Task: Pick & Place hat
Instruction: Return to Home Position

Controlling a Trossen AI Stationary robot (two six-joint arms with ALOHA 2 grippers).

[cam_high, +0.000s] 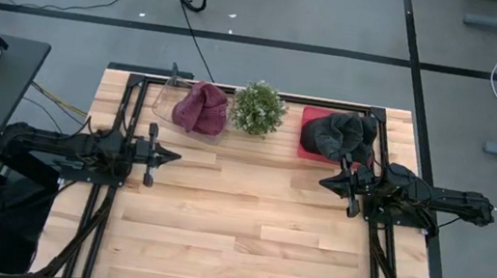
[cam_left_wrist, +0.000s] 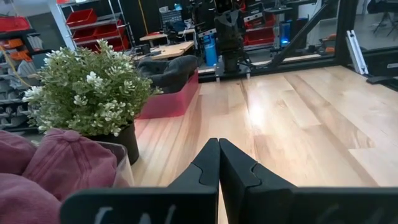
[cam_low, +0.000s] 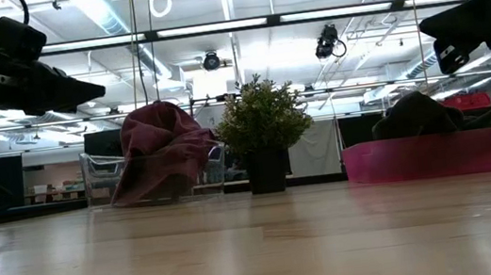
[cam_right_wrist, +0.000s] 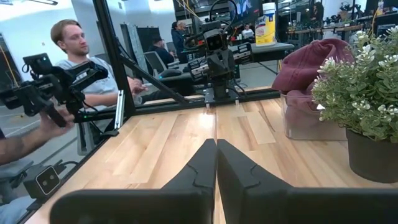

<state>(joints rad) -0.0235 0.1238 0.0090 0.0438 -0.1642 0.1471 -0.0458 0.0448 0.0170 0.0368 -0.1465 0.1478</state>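
A maroon hat (cam_high: 201, 108) rests in a clear bin (cam_high: 167, 106) at the table's far left; it also shows in the low view (cam_low: 160, 149) and the left wrist view (cam_left_wrist: 56, 171). A dark grey hat (cam_high: 344, 134) lies in a pink tray (cam_high: 309, 133) at the far right, seen also in the low view (cam_low: 418, 115). My left gripper (cam_high: 173, 157) is shut and empty, above the table near the clear bin. My right gripper (cam_high: 325, 181) is shut and empty, just in front of the pink tray. Both sets of fingers show closed in the wrist views (cam_left_wrist: 219, 155) (cam_right_wrist: 216, 152).
A small potted plant (cam_high: 258, 108) stands between the bin and the tray at the far edge. The wooden table (cam_high: 246, 226) is bare in its middle and near half. People sit beyond the table's left side in the right wrist view (cam_right_wrist: 81, 56).
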